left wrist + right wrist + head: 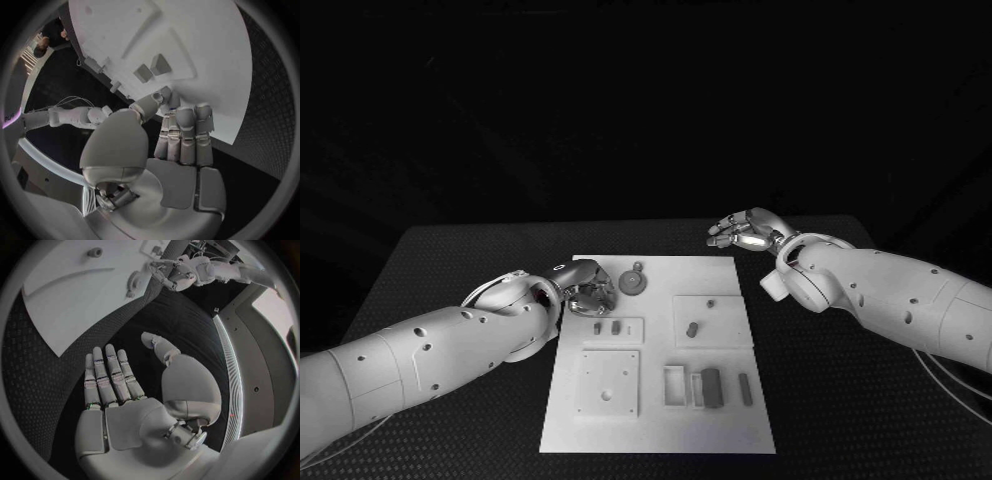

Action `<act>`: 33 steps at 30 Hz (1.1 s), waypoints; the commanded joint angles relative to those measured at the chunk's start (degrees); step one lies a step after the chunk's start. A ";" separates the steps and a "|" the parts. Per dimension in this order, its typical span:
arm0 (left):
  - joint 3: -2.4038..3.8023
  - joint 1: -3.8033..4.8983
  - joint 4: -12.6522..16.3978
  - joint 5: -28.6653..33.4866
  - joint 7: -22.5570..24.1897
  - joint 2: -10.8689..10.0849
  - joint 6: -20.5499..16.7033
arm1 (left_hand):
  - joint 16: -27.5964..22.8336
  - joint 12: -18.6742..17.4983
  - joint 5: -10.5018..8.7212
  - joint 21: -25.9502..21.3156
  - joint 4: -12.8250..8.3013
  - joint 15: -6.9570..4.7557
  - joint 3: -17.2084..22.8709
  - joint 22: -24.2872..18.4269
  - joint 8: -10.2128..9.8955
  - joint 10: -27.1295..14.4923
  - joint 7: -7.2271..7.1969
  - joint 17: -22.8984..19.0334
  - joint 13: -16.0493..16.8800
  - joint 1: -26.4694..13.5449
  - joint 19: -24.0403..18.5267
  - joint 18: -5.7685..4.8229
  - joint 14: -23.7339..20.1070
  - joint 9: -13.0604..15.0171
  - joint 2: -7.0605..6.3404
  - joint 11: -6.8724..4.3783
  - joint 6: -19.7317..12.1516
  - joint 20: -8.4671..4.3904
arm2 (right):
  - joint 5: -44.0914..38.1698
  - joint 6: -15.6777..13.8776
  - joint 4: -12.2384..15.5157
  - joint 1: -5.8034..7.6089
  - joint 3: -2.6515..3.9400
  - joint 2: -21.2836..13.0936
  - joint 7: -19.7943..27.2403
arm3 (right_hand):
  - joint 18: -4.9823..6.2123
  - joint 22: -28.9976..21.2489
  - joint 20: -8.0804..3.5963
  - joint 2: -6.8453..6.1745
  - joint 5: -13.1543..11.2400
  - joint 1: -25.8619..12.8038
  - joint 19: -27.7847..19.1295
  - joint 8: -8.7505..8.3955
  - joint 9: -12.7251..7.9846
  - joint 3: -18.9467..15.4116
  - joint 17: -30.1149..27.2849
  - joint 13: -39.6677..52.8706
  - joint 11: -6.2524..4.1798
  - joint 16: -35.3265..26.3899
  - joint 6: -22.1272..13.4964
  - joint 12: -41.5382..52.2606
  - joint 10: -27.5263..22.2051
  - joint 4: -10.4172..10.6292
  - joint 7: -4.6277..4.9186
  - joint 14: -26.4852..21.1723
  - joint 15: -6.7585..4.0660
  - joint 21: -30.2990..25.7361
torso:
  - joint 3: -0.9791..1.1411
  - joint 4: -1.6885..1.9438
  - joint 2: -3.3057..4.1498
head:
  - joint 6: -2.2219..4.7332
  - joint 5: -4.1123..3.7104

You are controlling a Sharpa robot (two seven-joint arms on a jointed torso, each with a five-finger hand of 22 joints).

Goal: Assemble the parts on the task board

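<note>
The small grey parts (691, 329) on the flat white task board (661, 435) look light, rigid and smooth, best pinched by their sides, while the left hand (584, 288) hovers with fingers pressed together, holding nothing I can see, and the right hand (746, 231) hangs spread and empty.

White task board (661, 425) lies flat mid-table (small grey parts (711, 387) on it).

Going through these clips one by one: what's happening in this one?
A two-armed robot faces a white task board carrying small grey parts. The left hand sits over the board's left edge near a round part, fingers curled toward it; whether it grips anything is unclear. The right hand hangs open and empty beyond the board's far right corner.
</note>
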 commanded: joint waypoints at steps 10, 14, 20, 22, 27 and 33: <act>-0.12 -0.26 0.14 1.26 0.59 -0.08 -1.30 | 0.01 -0.01 -0.63 0.22 -0.14 -0.02 -0.07 0.91 -2.45 0.25 0.97 -0.16 0.21 0.38 -0.08 1.80 -0.21 -1.34 -1.30 0.07 -4.63 -1.55 | -0.12 0.10 0.06 -0.01 0.02 0.01 0.48 | -0.40 0.09 -0.05 0.20 0.13 -0.42 -0.41 0.31 -0.07 0.20 -0.09 0.01 0.27 0.25 -0.52 -0.22 0.07 -0.02 0.38 -0.46 0.07 -0.23 | 0.04 0.00 -0.01 | 0.06 0.03; -0.12 -0.26 0.11 1.30 0.55 -0.10 -1.66 | 0.01 0.00 -0.63 0.22 -0.17 -0.03 -0.06 0.91 -2.49 0.27 0.97 -0.16 0.23 0.47 -0.08 1.81 -0.21 -1.38 -1.37 0.06 -4.73 -1.56 | -0.12 0.08 0.08 -0.01 0.02 0.00 0.48 | -0.40 0.09 -0.05 0.20 0.13 -0.42 -0.41 0.31 -0.07 0.20 -0.09 0.01 0.27 0.25 -0.52 -0.22 0.07 -0.02 0.38 -0.47 0.07 -0.23 | 0.06 -0.03 0.00 | 0.07 0.07; -0.11 -0.27 -0.09 1.30 0.31 -0.20 -1.59 | 0.02 0.01 -0.61 0.22 -0.19 -0.04 -0.04 0.91 -2.52 0.29 0.99 -0.16 0.24 0.59 -0.07 1.82 -0.20 -1.43 -1.43 0.05 -4.82 -1.56 | -0.12 0.10 0.06 -0.01 0.02 -0.05 0.46 | -0.40 0.09 -0.05 0.20 0.12 -0.43 -0.42 0.31 -0.08 0.20 -0.10 0.01 0.27 0.26 -0.53 -0.23 0.07 -0.03 0.39 -0.47 0.08 -0.23 | 0.03 -0.02 0.00 | 0.13 0.03; -0.10 -0.27 -0.14 1.29 0.14 -0.32 -1.34 | 0.02 0.02 -0.59 0.22 -0.20 -0.04 -0.02 0.91 -2.53 0.30 0.98 -0.16 0.25 0.65 -0.06 1.83 -0.19 -1.45 -1.45 0.05 -4.85 -1.56 | -0.12 0.13 0.04 -0.01 0.02 -0.04 0.46 | -0.40 0.09 -0.05 0.20 0.12 -0.43 -0.42 0.32 -0.08 0.20 -0.10 0.01 0.27 0.26 -0.53 -0.23 0.07 -0.03 0.39 -0.47 0.08 -0.23 | 0.03 -0.01 0.00 | 0.14 0.02; -0.09 -0.26 -0.30 1.08 -0.50 -0.84 -0.58 | 0.01 0.00 -0.55 0.22 -0.23 -0.04 -0.01 0.91 -2.54 0.27 0.99 -0.17 0.25 0.78 -0.06 1.83 -0.20 -1.48 -1.54 0.05 -4.91 -1.57 | -0.12 0.16 -0.03 -0.01 0.02 -0.08 0.41 | -0.40 0.09 -0.05 0.19 0.11 -0.43 -0.43 0.32 -0.09 0.19 -0.11 0.00 0.27 0.27 -0.54 -0.23 0.06 -0.03 0.39 -0.48 0.08 -0.23 | 0.05 -0.03 -0.01 | 0.22 0.03; -0.07 -0.25 -0.66 0.84 -0.89 -1.52 -0.10 | -0.03 -0.03 -0.48 0.21 -0.28 -0.01 0.05 0.92 -2.45 0.21 1.04 -0.19 0.26 1.13 -0.11 1.84 -0.25 -1.52 -1.72 0.08 -4.84 -1.56 | -0.30 0.35 -0.02 -0.01 0.02 -0.37 0.24 | -0.39 0.11 -0.08 0.13 -0.05 -0.17 -0.45 0.33 -0.12 0.26 -0.15 0.00 0.28 0.31 -0.58 -0.27 0.04 -0.26 0.36 -0.49 0.10 -0.23 | -0.02 0.02 -0.02 | 0.32 -0.07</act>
